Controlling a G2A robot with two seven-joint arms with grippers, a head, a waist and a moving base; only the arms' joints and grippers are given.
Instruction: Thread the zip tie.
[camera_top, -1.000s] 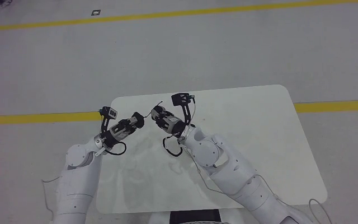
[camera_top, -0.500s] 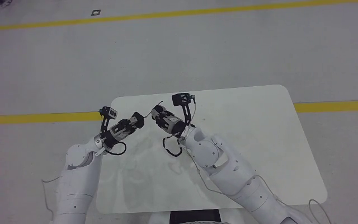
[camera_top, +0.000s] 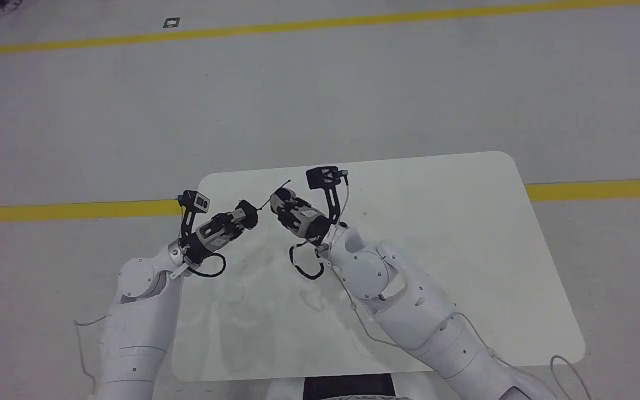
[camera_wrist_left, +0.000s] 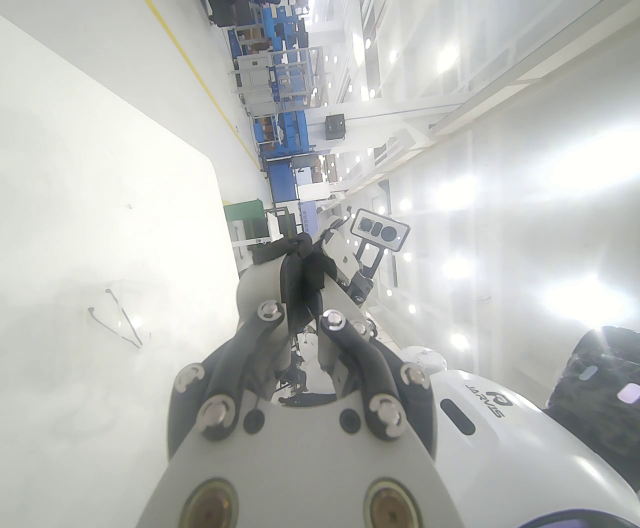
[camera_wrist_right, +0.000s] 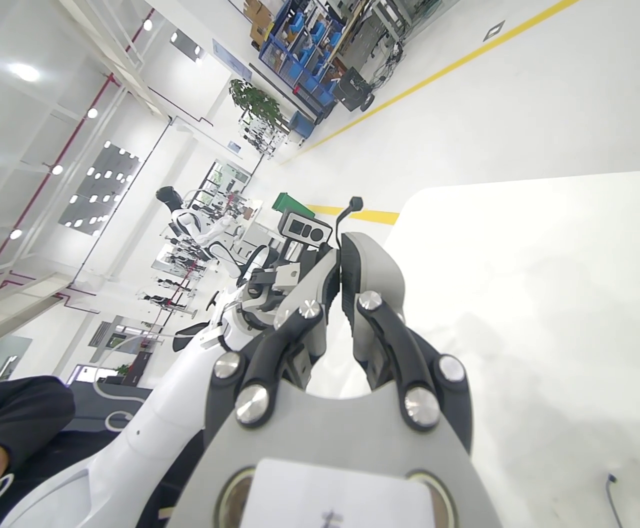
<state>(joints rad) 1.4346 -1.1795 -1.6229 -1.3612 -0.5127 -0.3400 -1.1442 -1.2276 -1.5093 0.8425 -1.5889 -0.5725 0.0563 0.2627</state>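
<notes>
1. Under both arms lies a white counter (camera_top: 450, 230) with rounded corners. It stands on a pale grey floor (camera_top: 400, 90) crossed by yellow lines (camera_top: 300, 24), with a small dark square mark (camera_top: 172, 21) on the floor past the far line.
2. Beyond the counter, the right wrist view shows a bright hall with blue racks (camera_wrist_right: 300, 30), a potted plant (camera_wrist_right: 255, 102), a green bin (camera_wrist_right: 289, 202) and another white robot (camera_wrist_right: 192, 222) standing far off.
3. Two thin dark strands (camera_wrist_left: 136, 342) lie on the counter in the left wrist view, joined at one end. What they are I cannot tell.
4. Both arms meet above the counter's far left part, tip facing tip and close together.
5. The right pincer (camera_wrist_right: 341, 250) is clenched on the zip tie (camera_wrist_right: 355, 202). The black strap comes up from between the pads and its head stands clear above the fingertips, held in the air over the counter.
6. The left pincer (camera_wrist_left: 299, 265) has its pads pressed together. Whether anything sits between them I cannot tell.
7. Against the frames one second and half a second ago, nothing has visibly shifted. Both pincers hang in the same spot, their grips are as they were, and the zip tie slants at the same angle.
</notes>
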